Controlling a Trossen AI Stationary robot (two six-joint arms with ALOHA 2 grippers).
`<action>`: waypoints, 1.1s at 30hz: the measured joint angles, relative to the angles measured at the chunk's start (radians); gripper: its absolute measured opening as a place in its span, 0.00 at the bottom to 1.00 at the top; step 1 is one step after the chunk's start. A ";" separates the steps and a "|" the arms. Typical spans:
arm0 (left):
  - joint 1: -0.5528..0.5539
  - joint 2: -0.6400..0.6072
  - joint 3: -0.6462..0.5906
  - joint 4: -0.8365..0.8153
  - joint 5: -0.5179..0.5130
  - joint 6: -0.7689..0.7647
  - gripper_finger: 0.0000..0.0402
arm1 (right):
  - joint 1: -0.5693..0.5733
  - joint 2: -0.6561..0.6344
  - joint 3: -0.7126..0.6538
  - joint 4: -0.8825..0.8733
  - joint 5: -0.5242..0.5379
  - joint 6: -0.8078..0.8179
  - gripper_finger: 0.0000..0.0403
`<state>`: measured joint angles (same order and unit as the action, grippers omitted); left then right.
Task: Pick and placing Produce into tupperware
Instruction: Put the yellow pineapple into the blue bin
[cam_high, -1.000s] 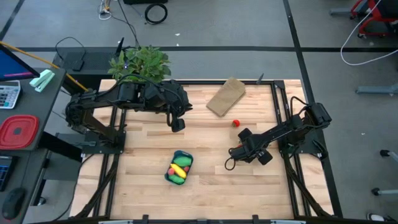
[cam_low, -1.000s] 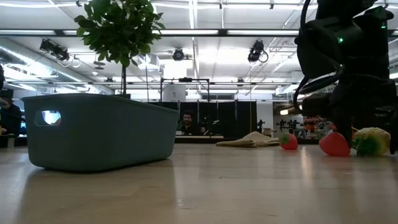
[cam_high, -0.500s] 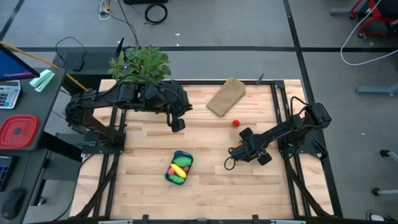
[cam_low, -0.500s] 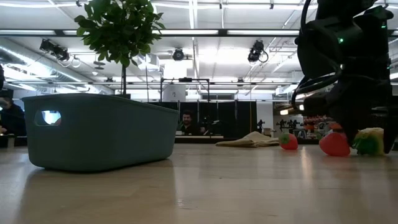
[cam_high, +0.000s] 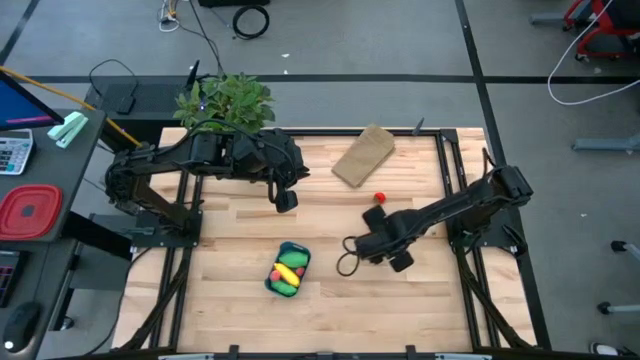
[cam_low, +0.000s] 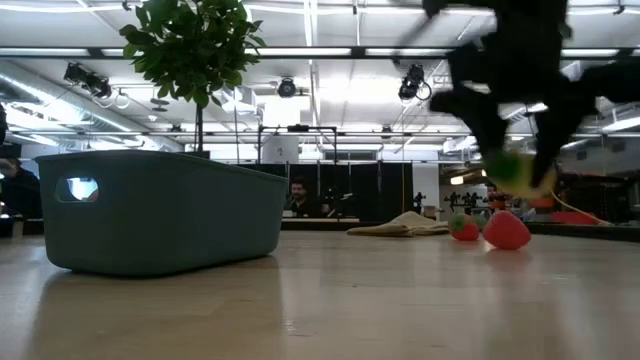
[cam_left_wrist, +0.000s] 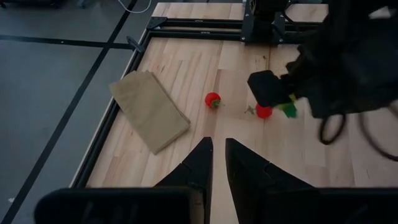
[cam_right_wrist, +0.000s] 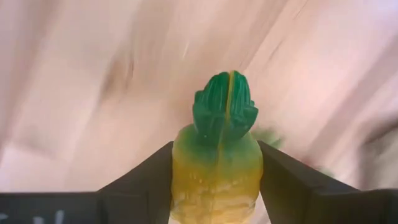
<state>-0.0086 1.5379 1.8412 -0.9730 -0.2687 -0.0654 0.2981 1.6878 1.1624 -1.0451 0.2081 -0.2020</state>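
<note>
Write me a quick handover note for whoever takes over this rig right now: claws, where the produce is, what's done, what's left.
Right claw: shut on a yellow toy pineapple with a green top, lifted off the table, right of the small blue rectangular plastic tub.
Left claw: idle at the back near the potted leafy plant, fingers almost closed, holding nothing.
Done: the tub holds yellow, green and red pieces.
Left: drop the pineapple in, then fetch two small red toy pieces lying on the wooden table near the tan folded cloth.

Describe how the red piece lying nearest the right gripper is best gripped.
Judging by its rounded body, the red piece suits a straight-down grasp across its widest middle. It sits free on the table, apart from the other red piece. The right gripper already holds a yellow-green piece.
</note>
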 joint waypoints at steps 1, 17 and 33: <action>0.000 0.000 0.000 0.000 0.000 0.000 0.12 | 0.000 0.000 0.039 0.005 0.000 0.000 0.50; 0.022 0.000 0.062 0.075 -0.032 -0.041 0.14 | 0.013 0.038 0.240 0.769 -0.091 -0.053 0.50; 0.062 -0.001 0.207 0.032 -0.087 -0.051 0.33 | -0.010 0.404 0.247 1.211 -0.117 0.046 0.50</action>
<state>0.0532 1.5373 2.0478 -0.9414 -0.3557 -0.1162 0.2881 2.0918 1.4090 0.1655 0.0910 -0.1556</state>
